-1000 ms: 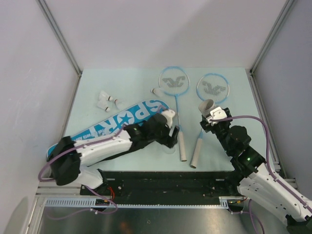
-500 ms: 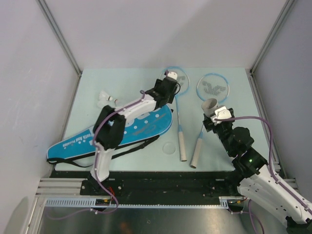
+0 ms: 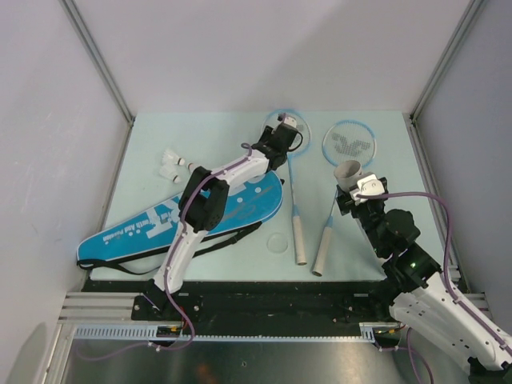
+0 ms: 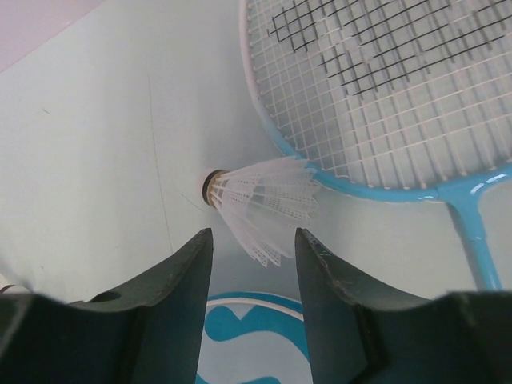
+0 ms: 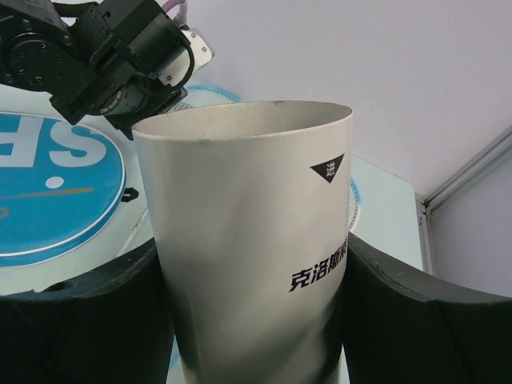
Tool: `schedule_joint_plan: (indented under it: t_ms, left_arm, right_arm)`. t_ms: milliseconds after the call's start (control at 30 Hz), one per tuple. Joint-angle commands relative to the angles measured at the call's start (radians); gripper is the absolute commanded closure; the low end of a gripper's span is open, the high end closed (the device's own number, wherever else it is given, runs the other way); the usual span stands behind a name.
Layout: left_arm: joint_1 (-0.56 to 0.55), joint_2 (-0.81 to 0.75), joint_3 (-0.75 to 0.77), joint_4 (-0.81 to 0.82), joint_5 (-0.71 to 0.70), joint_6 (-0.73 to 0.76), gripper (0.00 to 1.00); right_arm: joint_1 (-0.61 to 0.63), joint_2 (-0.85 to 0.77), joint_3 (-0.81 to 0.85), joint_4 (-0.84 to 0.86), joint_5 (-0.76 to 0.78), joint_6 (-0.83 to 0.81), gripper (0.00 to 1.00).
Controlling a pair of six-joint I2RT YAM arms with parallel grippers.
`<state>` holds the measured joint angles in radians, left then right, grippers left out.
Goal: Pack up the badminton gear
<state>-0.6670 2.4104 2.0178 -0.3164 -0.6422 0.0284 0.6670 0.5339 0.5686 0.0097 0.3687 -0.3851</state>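
Left hand (image 4: 253,237) apart, straddling the feather end of a shuttlecock (image 4: 264,200) flat on the bench (image 4: 96,144) just beside the racket (image 4: 376,88) rim, long axis across the gap, finger to finger. Right hand (image 5: 252,276) farther off, clamped on the upright tube (image 5: 240,200).

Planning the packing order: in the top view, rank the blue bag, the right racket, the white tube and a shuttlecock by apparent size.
1. blue bag
2. right racket
3. white tube and shuttlecock look alike; the tube stands end-on in the right pincer, so unranked.
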Motion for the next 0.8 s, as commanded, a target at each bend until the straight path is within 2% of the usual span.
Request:
schedule_joint_plan:
  t_ms: [0,133,233,367,433,500,567,633,667,700,767]
  left_arm:
    - [0.03,0.041,0.07,0.011,-0.045,0.057,0.51]
    - [0.05,0.069,0.105,0.013,-0.039,0.079,0.61]
    - [0.05,0.072,0.131,0.011,-0.047,0.103,0.75]
    - [0.055,0.043,0.153,0.007,-0.011,0.136,1.0]
    - [0.056,0.001,0.144,-0.018,0.004,0.128,1.0]
    - [0.055,-0.107,0.121,-0.05,0.036,0.09,1.0]
    - [0.055,-0.246,0.114,-0.139,0.091,-0.017,1.0]
    - [0.066,-0.347,0.095,-0.242,0.292,-0.169,1.0]
    - [0.085,-0.469,0.022,-0.256,0.385,-0.215,1.0]
    - [0.098,-0.526,-0.032,-0.254,0.579,-0.307,1.0]
    - [0.124,-0.687,-0.183,-0.253,0.758,-0.369,1.0]
  right_arm:
    - [-0.007,0.005,0.014,0.044,-0.008,0.066,0.61]
    - [-0.007,0.006,0.014,0.045,-0.011,0.061,0.62]
    - [-0.009,0.024,0.014,0.042,-0.022,0.048,0.62]
    - [-0.009,0.049,0.017,0.039,-0.025,0.055,0.63]
    - [-0.009,0.057,0.019,0.039,-0.059,0.045,0.63]
    - [-0.009,0.07,0.023,0.029,-0.101,0.037,0.63]
    - [-0.009,0.096,0.037,0.007,-0.123,0.017,0.64]
    - [-0.01,0.119,0.046,0.001,-0.166,-0.001,0.65]
    - [-0.01,0.129,0.05,-0.004,-0.192,-0.017,0.66]
    - [-0.01,0.146,0.053,-0.004,-0.204,-0.02,0.66]
    - [-0.014,0.155,0.054,-0.004,-0.262,-0.044,0.66]
